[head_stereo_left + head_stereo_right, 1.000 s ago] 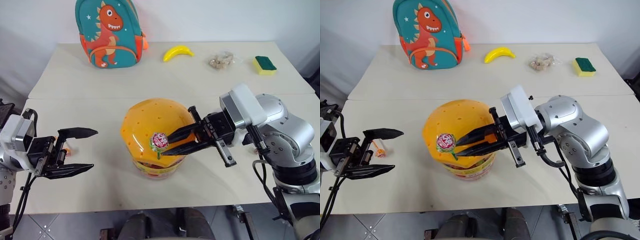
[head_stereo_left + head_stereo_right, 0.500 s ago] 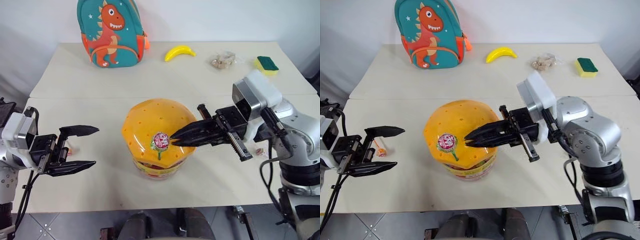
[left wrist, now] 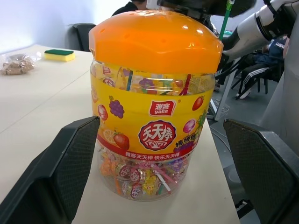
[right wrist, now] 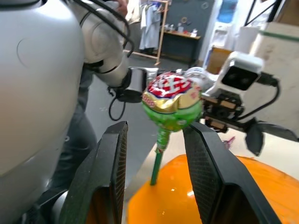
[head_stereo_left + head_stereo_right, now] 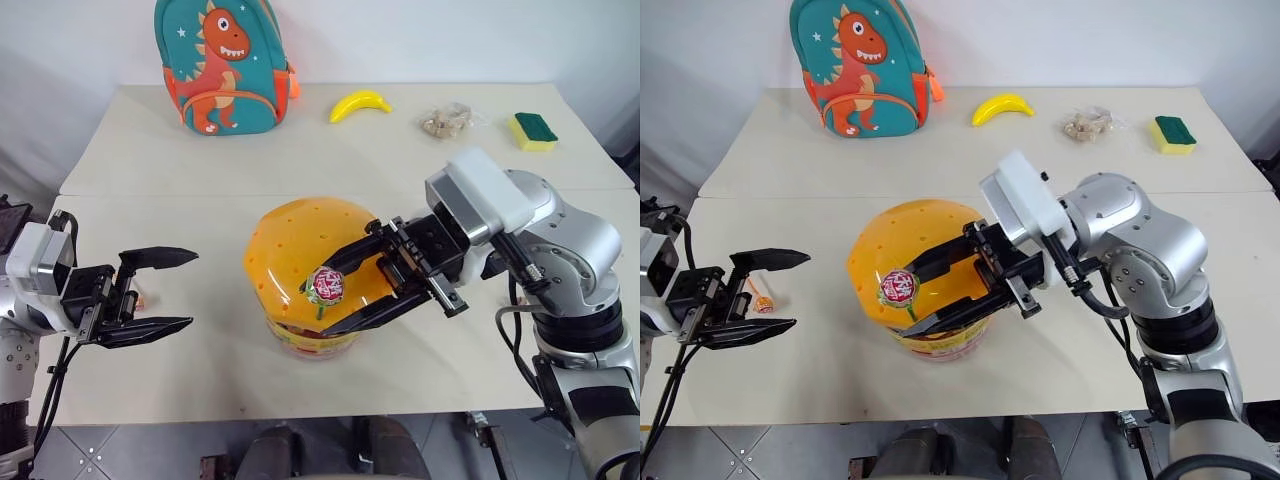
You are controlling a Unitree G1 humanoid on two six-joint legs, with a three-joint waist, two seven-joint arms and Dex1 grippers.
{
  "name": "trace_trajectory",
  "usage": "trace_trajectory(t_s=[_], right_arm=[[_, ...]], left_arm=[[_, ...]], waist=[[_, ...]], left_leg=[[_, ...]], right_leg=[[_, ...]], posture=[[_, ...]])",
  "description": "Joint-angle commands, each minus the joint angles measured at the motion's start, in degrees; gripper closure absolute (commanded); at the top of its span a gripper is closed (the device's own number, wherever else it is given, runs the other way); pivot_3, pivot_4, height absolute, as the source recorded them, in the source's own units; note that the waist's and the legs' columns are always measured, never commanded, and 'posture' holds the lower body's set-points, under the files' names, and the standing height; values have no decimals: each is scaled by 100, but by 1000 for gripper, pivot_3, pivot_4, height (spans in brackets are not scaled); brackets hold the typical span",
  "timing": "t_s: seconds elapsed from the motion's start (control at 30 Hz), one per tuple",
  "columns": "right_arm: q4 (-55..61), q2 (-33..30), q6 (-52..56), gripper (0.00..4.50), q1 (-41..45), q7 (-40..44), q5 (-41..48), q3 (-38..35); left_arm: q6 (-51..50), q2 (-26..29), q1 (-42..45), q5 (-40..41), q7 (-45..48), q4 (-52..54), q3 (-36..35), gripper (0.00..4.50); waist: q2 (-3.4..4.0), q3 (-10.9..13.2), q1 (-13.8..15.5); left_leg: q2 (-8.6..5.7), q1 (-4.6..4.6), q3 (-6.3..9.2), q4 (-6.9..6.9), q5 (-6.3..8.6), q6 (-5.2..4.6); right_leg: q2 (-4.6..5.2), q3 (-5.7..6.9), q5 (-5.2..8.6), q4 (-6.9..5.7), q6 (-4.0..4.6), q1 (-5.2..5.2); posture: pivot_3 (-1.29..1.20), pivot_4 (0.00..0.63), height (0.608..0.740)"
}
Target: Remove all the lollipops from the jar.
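Jar (image 5: pixel 318 275) stands near the front edge of the table (image 5: pixel 400 150), between the two arms; its orange dome lid (image 3: pixel 156 39) is on. Left wrist view: clear wall under a yellow label, many wrapped candies packed inside.

One lollipop (image 5: pixel 325 286) stands upright with its green stick in a hole of the lid, on the front of the dome. Right wrist view: pink-red swirl wrapper on top, green below.

Right gripper (image 5: pixel 335 296) reaches across the dome from the right. Its two black fingers are parted, one above the candy head and one below, so the lollipop sits between them. In the right wrist view there is a gap between the candy and the finger (image 4: pixel 108 182) on the left, so it looks let go rather than pinched; a light touch on the far side of the head can't be ruled out from these angles.

Left gripper (image 5: pixel 172 293) hangs level, to the left of the jar and apart from it, fingers spread wide, nothing between them. Left wrist view: the jar is framed between its fingers (image 3: pixel 65 172) with no contact.

A second lollipop (image 5: pixel 759 302) lies on the table below the left gripper.

Far side of the table: dinosaur backpack (image 5: pixel 222 65), banana (image 5: pixel 357 103), small clear bag (image 5: pixel 444 120), sponge (image 5: pixel 529 130)
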State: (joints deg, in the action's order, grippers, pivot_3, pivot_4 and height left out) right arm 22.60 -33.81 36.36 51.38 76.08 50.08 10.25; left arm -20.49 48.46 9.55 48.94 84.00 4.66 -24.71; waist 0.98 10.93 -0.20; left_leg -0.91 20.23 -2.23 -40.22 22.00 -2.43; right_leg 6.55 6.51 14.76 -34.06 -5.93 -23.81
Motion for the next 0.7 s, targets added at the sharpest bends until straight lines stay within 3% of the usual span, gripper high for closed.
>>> trace_trajectory(t_s=[0.03,0.2,0.37,0.53,0.63,0.7], right_arm=[[-47,-4,50,2994,128,90,-125,63],[-208,39,54,4462,70,133,-22,-105],[-565,221,61,4462,52,-79,544,-784],[-831,143,613,4462,232,-1012,1429,-1704],[-1139,-356,926,4462,194,-1456,1609,-2330],[-1597,-1045,876,4462,-2,-1465,1113,-2645]], left_arm=[[116,-19,97,-31,51,-19,-21,0],[64,-108,145,157,-39,133,-63,0],[-274,-174,269,644,-327,501,-226,0],[-494,-197,406,919,-587,801,-251,0],[-570,-187,400,983,-703,998,-258,0],[-559,-151,351,920,-719,1094,-254,0]], waist=[[-1,0,-10],[-1,-1,-31],[-2,0,-31],[-2,0,-3],[-2,0,4],[-3,0,28]], left_leg=[[0,0,0,0,0,0],[3,-1,-1,1,0,0],[2,0,0,-1,0,0],[1,1,5,-2,0,0],[1,1,5,0,0,0],[-1,6,5,0,0,0]], right_leg=[[0,0,0,0,0,0],[-1,0,0,-1,0,0],[0,-1,0,-2,0,0],[4,0,0,-1,0,1],[3,1,0,0,0,0],[4,3,0,4,0,0]], posture=[[0,150,740],[0,150,740],[0,150,740],[0,150,740],[0,150,740],[0,150,740]])
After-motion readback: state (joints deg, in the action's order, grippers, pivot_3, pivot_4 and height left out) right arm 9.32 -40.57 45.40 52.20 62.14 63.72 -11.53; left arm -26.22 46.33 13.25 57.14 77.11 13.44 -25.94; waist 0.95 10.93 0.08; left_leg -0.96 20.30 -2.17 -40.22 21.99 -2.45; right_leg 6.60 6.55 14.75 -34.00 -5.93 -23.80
